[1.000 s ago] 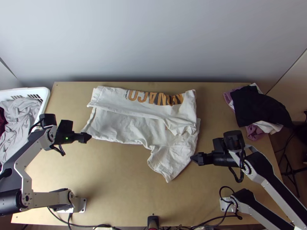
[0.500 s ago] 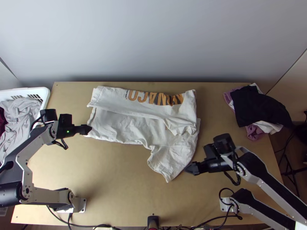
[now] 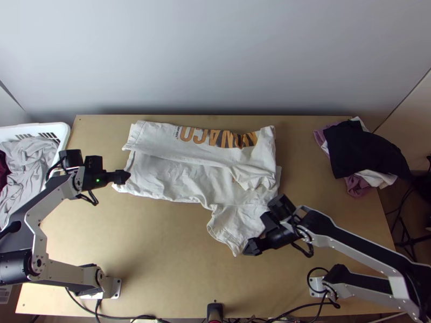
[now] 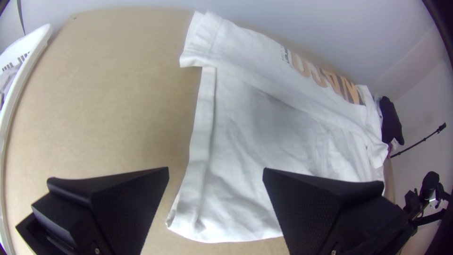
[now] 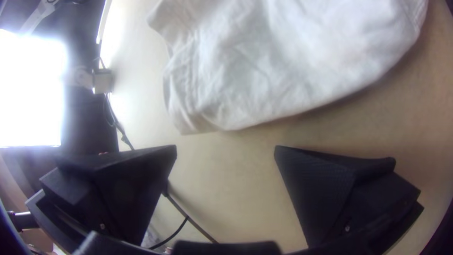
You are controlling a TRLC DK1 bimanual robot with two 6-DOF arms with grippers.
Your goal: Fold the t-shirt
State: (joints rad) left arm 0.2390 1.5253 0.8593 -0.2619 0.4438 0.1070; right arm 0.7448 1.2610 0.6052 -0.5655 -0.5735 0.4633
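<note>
The white t-shirt (image 3: 172, 177) lies on the table, its far part folded over in a long strip with orange and dark print, a sleeve sticking out toward the near side. My left gripper (image 3: 127, 176) is over the shirt's left edge in the top view. In the left wrist view my left gripper (image 4: 215, 171) stands open around the shirt's hemmed corner. At the tip of the near sleeve is my right gripper (image 3: 247, 251). In the right wrist view my right gripper (image 5: 225, 148) is open beside the sleeve (image 5: 283, 61), with bare table between its fingers.
A white basket (image 3: 65, 134) with grey and dark red cloth stands at the left. A pile of black, white and purple clothes (image 3: 366, 151) lies at the table's right edge. Cables (image 3: 293, 317) run along the near edge.
My right gripper has moved left and toward the near edge, to the sleeve's tip. My left gripper has shifted slightly away from the near edge. The shirt lies as before.
</note>
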